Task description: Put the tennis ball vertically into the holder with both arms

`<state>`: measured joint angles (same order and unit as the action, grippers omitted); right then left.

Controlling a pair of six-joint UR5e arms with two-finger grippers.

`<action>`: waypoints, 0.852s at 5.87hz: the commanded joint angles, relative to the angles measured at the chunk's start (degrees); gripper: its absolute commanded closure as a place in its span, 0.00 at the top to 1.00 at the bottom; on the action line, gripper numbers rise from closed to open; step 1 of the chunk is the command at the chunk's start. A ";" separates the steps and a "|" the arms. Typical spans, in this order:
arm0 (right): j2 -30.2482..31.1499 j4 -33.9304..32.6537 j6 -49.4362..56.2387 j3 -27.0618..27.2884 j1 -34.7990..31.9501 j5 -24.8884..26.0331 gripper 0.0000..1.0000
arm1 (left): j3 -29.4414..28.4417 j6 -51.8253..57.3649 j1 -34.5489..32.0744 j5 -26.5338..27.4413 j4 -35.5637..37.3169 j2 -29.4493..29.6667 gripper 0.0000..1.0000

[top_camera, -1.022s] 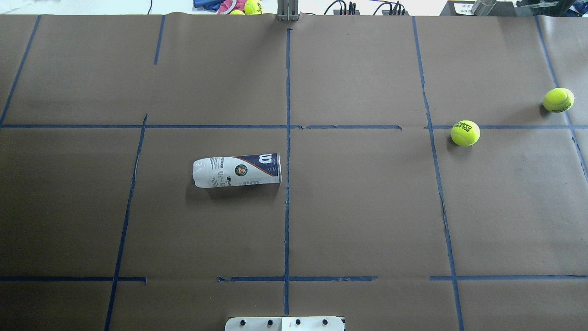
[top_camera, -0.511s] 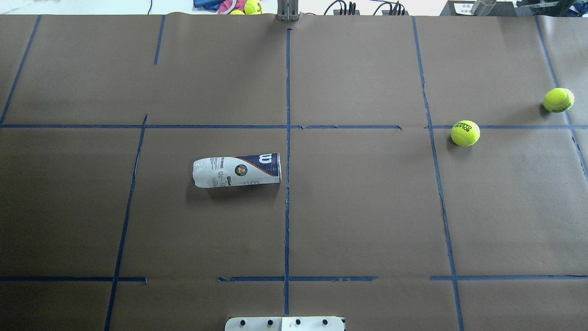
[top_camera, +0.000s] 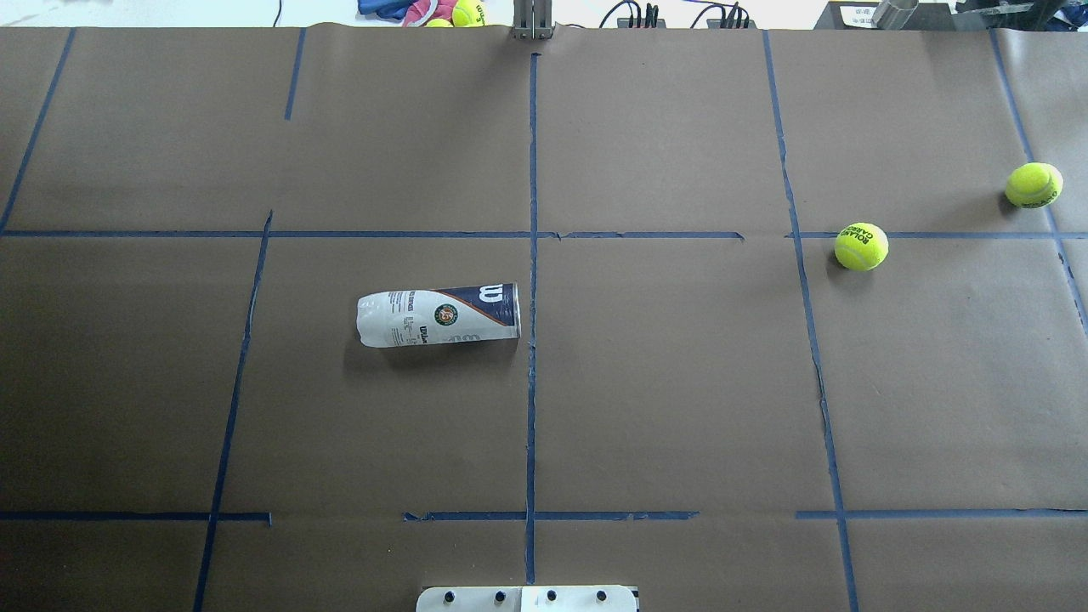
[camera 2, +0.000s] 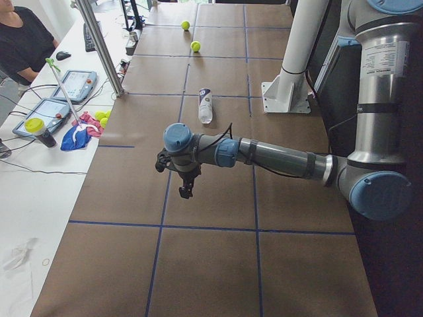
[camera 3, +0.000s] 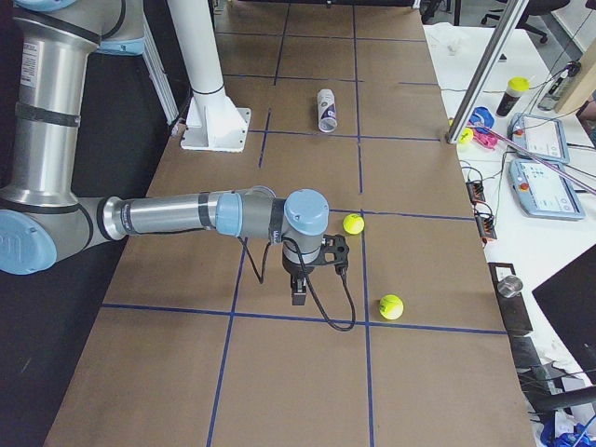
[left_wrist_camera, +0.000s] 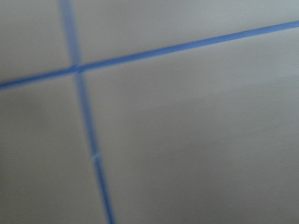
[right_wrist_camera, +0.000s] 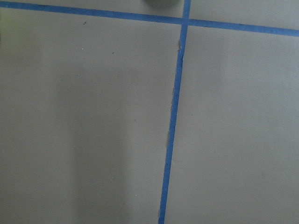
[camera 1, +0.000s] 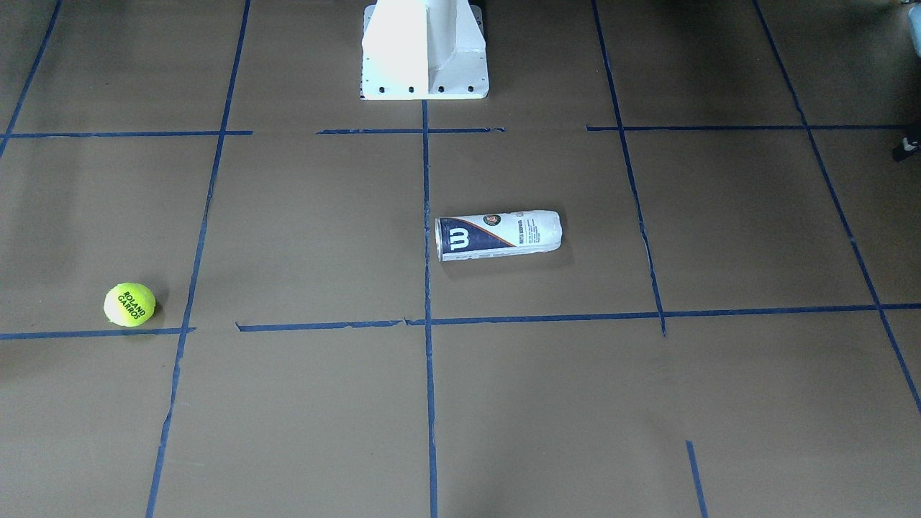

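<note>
Lying sideways, the cylindrical plastic holder (top_camera: 438, 316) looks somewhat crumpled.

"ROLAND GARROS" on the tennis ball (camera 1: 129, 304); white "W" on the holder (camera 1: 498, 234)

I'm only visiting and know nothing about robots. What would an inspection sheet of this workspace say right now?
Surface: table covered in brown paper with a blue tape grid.
Job's things: holder lying on its side, on the robot's left of centre; tennis ball loose on the robot's right, far from it.
Clutter: second ball near the right edge.
Grippers: left pincer and right pincer hang over the table; open or shut cannot be told.
Cables: black cable loops below the right pincer.
Surroundings: white pedestal; seated person; control tablets.
</note>
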<state>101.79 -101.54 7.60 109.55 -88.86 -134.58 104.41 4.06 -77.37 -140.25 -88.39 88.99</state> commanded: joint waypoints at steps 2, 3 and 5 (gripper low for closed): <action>-0.01 0.02 -0.04 0.22 0.00 -0.34 1.00 | 4.75 -3.88 13.08 0.59 -5.12 12.91 1.00; -0.53 0.03 -0.04 0.22 0.00 -0.34 1.00 | 5.19 -3.80 21.30 2.08 -4.86 19.84 1.00; -0.63 5.60 -0.13 0.14 0.09 -0.42 1.00 | 8.61 -4.85 34.05 16.61 -2.42 27.09 1.00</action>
<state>101.10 -99.61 7.49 109.80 -88.80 -134.94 111.48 -0.37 -50.27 -130.23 -92.36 112.47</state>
